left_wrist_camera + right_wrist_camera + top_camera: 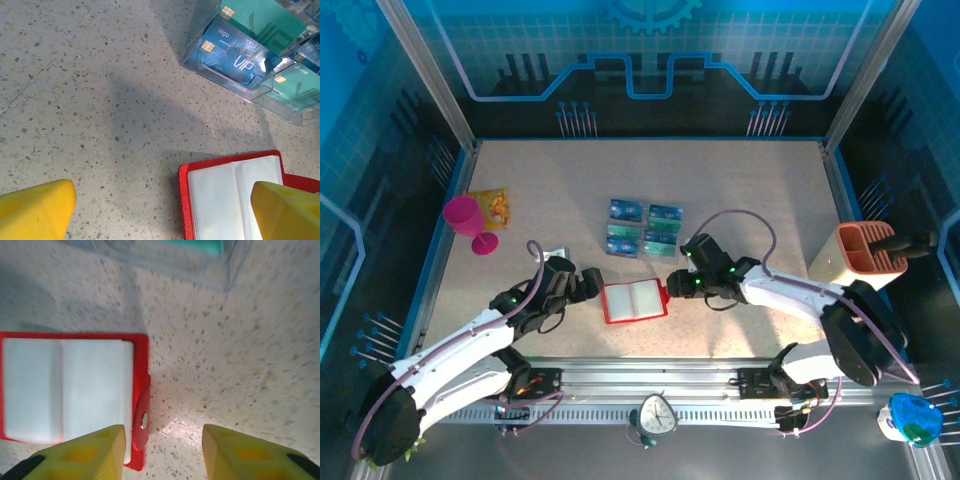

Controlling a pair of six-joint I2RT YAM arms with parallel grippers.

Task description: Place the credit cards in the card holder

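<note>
The card holder (635,301) lies open and flat on the table (750,190), near the front edge and between the two arms, its red cover framing pale clear sleeves. The credit cards (644,228), blue and teal-green, sit just beyond it toward the far side in a clear tray (189,59), apart from the holder. The left gripper (588,287) is at the holder's left edge with its yellow fingers (35,207) spread wide and nothing between them. The right gripper (672,283) is at the holder's right edge, its fingers (255,452) apart and gripping nothing, with the holder's red clasp tab (143,415) on the table in the gap, close to one finger.
</note>
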